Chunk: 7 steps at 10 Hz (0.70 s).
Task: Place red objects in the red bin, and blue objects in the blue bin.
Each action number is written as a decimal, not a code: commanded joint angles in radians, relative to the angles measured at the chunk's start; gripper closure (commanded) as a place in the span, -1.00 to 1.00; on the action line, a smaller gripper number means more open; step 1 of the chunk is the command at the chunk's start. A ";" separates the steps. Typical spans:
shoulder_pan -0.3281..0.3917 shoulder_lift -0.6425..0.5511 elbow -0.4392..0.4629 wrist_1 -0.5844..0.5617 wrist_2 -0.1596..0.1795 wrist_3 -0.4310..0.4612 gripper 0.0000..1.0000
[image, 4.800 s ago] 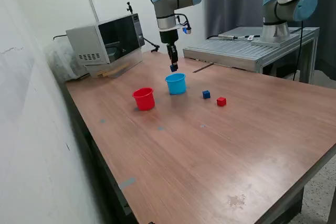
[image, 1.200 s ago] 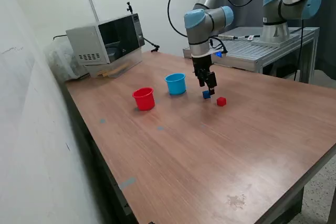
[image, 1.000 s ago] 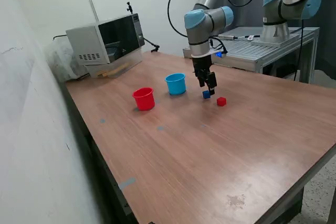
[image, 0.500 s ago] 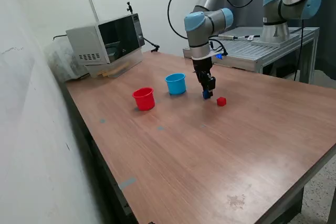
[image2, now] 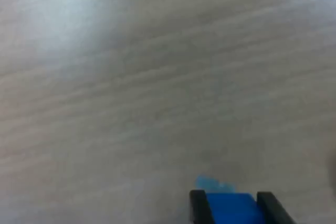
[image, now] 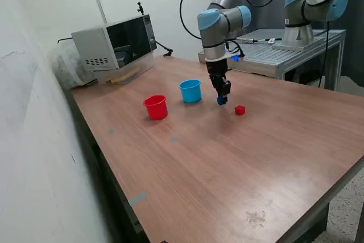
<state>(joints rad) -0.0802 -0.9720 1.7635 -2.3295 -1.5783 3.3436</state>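
The end effector [image: 221, 99] hangs just above the desk [image: 239, 157], pointing straight down, with its two black fingers [image2: 198, 206] closed narrow on a dark blue cube [image: 220, 101]. The wrist view shows this plainly: the blue cube sits squeezed between the two dark finger pads, touching both, over blurred wood grain. Whether the cube rests on the desk or is lifted just clear of it cannot be told.

Taking the held cube as the centre of a clock face in the exterior view, the light blue cup [image: 190, 90] stands near at about 10 o'clock, upright with its mouth open upward. The red cup [image: 156, 107] stands farther out at about 9 o'clock, also upright, just beside the blue cup but apart from it. A small red cube [image: 240, 110] lies on the desk near at about 4 o'clock, apart from the fingers and from both cups. No other cubes show on the desk, and the insides of the cups cannot be seen well enough to tell what they hold.

Toward 10 o'clock, well apart at the far edge of the desk, sits a microwave oven [image: 115, 41]. The robot arm's base [image: 310, 9] stands on a metal stand [image: 273, 55] toward 1 o'clock
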 commanded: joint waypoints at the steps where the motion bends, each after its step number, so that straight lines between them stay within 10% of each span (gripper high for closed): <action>1: -0.001 -0.078 -0.038 0.062 0.000 -0.004 1.00; 7: -0.134 -0.116 -0.048 0.078 0.000 -0.050 1.00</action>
<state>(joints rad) -0.1465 -1.0906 1.7216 -2.2516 -1.5785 3.3042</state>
